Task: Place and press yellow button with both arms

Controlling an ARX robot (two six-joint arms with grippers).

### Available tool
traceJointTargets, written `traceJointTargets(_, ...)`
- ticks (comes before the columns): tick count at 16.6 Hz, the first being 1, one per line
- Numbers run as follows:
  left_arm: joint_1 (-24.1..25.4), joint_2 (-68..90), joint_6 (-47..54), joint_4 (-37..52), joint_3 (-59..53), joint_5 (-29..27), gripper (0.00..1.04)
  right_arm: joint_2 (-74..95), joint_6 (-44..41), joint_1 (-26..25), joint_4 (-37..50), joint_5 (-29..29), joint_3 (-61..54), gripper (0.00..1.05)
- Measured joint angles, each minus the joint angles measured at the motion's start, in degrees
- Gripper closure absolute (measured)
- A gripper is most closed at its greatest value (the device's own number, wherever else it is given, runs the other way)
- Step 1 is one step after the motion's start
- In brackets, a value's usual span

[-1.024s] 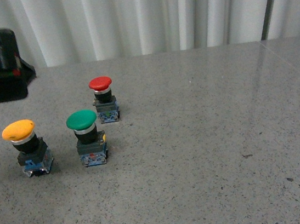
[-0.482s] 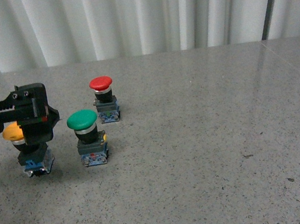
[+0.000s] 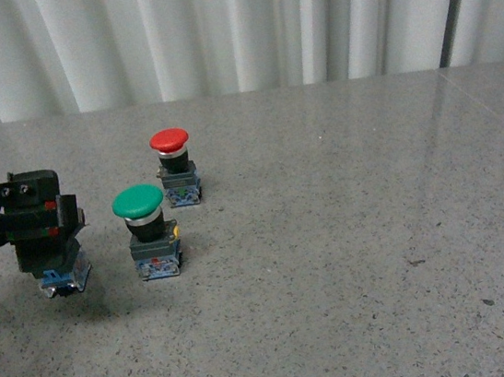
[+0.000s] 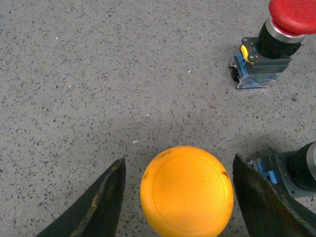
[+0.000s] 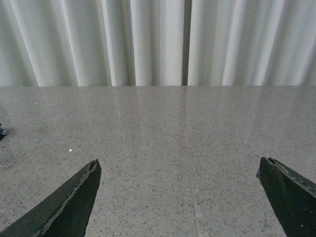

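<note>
Lowered since a moment ago, your left gripper [image 3: 46, 236] hangs released, fingers [image 4: 98, 207] flanking the yellow button [image 4: 186, 190] between them.

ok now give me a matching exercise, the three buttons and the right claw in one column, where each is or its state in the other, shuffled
Column one
1. yellow button
2. green button
3. red button
4. right claw

Column two
a. nearest the curtain
b. open, nothing between its fingers
c. flanked by the fingers of the left claw
d. between the other two buttons

Pairs: 1-c, 2-d, 3-a, 4-b
</note>
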Motion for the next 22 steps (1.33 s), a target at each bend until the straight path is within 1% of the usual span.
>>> traceJointTargets(2,0.37,-0.83,0.20,-0.46,-0.22,-0.31,0.55,0.00,0.00,0.00,0.00,0.00,0.00,0.07)
traceJointTargets(3,0.59,-2.08,0.50,-1.03,-0.35,-0.63,0.65,0.00,0.00,0.00,0.00,0.00,0.00,0.07)
traceJointTargets(4,0.66,-3.39,0.87,-1.73,-0.39,-0.92,0.68,0.00,0.00,0.00,-0.02,0.00,0.00,0.07)
traceJointTargets(6,0.63,-5.75,1.55,-2.71,-0.42,-1.29,0.69,0.00,0.00,0.00,0.00,0.00,0.00,0.07)
traceJointTargets(8,-0.31,-9.90,2.10,-5.66,0.81,-1.75,0.70,0.00,0.00,0.00,-0.02,0.00,0.00,0.07)
traceJointTargets(9,-2.84,-10.69,2.19,-7.08,5.49,-1.88,0.70,0.00,0.00,0.00,0.00,-0.02,0.00,0.07)
traceJointTargets(10,-9.11,-6.45,1.86,-8.15,17.29,-2.91,0.70,0.00,0.00,0.00,0.00,0.00,0.00,0.07)
traceJointTargets(11,-14.43,-0.48,0.39,-8.35,22.95,-3.26,0.70,0.00,0.00,0.00,0.00,-0.02,0.00,0.07)
traceJointTargets(13,-19.30,5.42,-1.66,-8.20,25.03,-4.28,0.70,0.00,0.00,0.00,0.00,0.00,0.00,0.07)
traceJointTargets(15,-23.06,9.40,-3.50,-6.82,25.03,-4.76,0.70,0.00,0.00,0.00,0.00,0.00,0.00,0.07)
traceJointTargets(18,-26.29,14.10,-6.21,-4.59,25.29,-7.96,0.70,0.00,0.00,0.00,0.00,0.00,0.00,0.07)
traceJointTargets(22,-27.85,19.12,-9.38,-2.86,25.35,-10.32,0.70,0.00,0.00,0.00,-0.02,0.00,0.00,0.07)
